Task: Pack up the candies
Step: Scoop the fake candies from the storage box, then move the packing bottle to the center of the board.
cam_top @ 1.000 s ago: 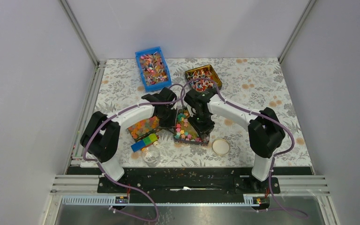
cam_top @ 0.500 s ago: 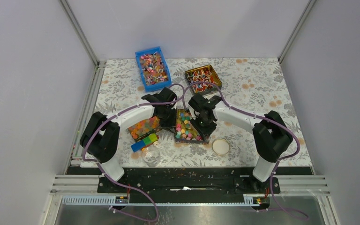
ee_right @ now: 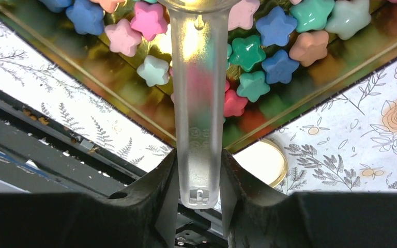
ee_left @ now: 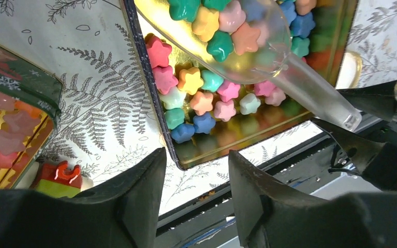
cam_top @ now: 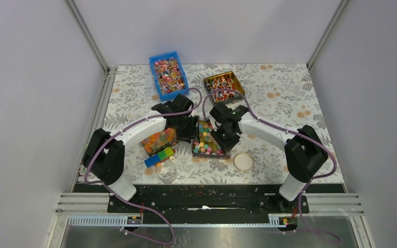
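The candies (cam_top: 204, 140) are small star-shaped pieces in pink, green, blue, yellow and orange, lying in a dark, gold-lined tin (cam_top: 210, 154) at the table's middle. My right gripper (ee_right: 199, 182) is shut on the handle of a clear plastic scoop (ee_right: 199, 103). The scoop's bowl (ee_left: 232, 31) holds several candies (ee_left: 222, 23) above the tin (ee_left: 150, 88). My left gripper (ee_left: 196, 181) is open and empty, just beside the tin's left edge. From above, the left gripper (cam_top: 190, 129) and the right gripper (cam_top: 223, 138) flank the tin.
A tray of translucent orange pieces (cam_top: 157, 140) lies left of the tin. Coloured blocks (cam_top: 159, 156) and a clear jar (cam_top: 166, 171) stand in front of it. A round lid (cam_top: 243, 161) lies right of the jar. A blue bin (cam_top: 168, 75) and gold tin (cam_top: 223, 85) of wrapped sweets stand behind.
My right arm's elbow has swung out to the right and its gripper has turned over the tin with the scoop. My left arm has risen slightly.
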